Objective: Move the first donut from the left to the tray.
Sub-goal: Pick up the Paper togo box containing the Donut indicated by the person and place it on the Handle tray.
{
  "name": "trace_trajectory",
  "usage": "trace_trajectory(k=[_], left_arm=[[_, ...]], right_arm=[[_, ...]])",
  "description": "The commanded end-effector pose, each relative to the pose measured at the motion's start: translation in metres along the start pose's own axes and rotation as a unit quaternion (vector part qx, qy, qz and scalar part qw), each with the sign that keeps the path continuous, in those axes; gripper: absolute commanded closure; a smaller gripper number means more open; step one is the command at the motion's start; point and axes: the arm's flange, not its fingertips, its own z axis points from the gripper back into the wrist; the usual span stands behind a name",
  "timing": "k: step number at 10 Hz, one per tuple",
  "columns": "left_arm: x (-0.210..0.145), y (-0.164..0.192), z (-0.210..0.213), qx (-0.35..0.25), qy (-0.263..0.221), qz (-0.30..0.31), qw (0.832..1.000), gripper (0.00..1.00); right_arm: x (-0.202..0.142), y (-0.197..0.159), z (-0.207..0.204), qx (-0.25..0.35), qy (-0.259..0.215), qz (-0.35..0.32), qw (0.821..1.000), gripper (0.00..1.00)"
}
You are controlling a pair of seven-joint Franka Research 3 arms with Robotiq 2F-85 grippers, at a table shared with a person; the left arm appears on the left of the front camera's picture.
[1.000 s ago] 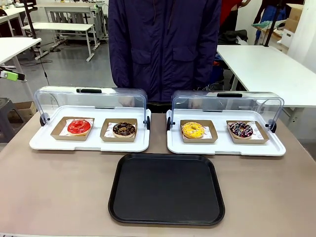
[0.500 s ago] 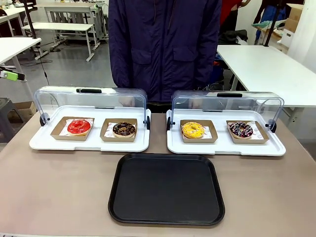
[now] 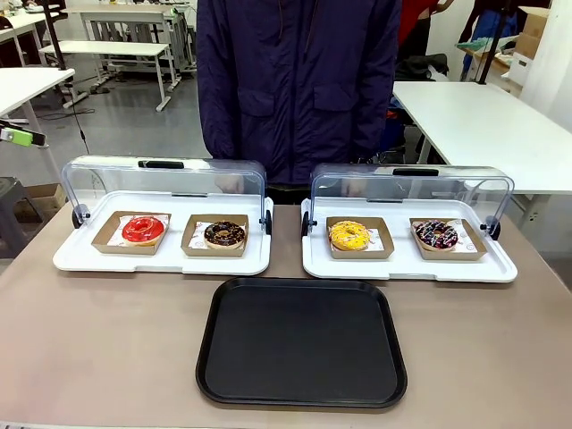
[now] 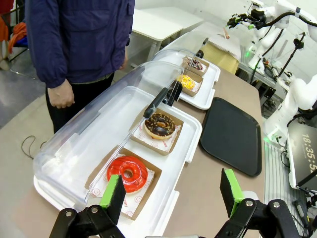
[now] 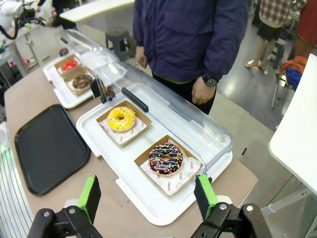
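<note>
Sitting on the leftmost white tray (image 3: 161, 262), the red donut (image 4: 128, 173) lies at lower centre of the left wrist frame, just above the left fingers (image 4: 113, 196), which are spread and empty. The right fingers (image 5: 204, 196) are released too. The black tray (image 3: 301, 344) lies on the brown tabletop (image 3: 107, 340) at lower centre of the front frame, with a person (image 3: 295, 89) and white tables (image 3: 483, 125) beyond.

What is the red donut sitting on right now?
The red donut lies on white paper in a brown cardboard holder on the left white tray. The paper right beneath it is covered.
</note>
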Motion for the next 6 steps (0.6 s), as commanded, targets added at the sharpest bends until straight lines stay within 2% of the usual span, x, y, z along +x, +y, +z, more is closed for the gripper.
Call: trace_trajectory(k=[1, 6], left_arm=[[0.0003, -0.0046, -0.0012, 0.003, 0.006, 0.003, 1.0, 0.0], [0.0003, -0.0046, -0.0012, 0.003, 0.006, 0.003, 1.0, 0.0]], right_arm=[[-0.0016, 0.0003, -0.0036, -0.001, -0.016, 0.01, 1.0, 0.0], [-0.0016, 0.0003, -0.0036, -0.001, -0.016, 0.01, 1.0, 0.0]])
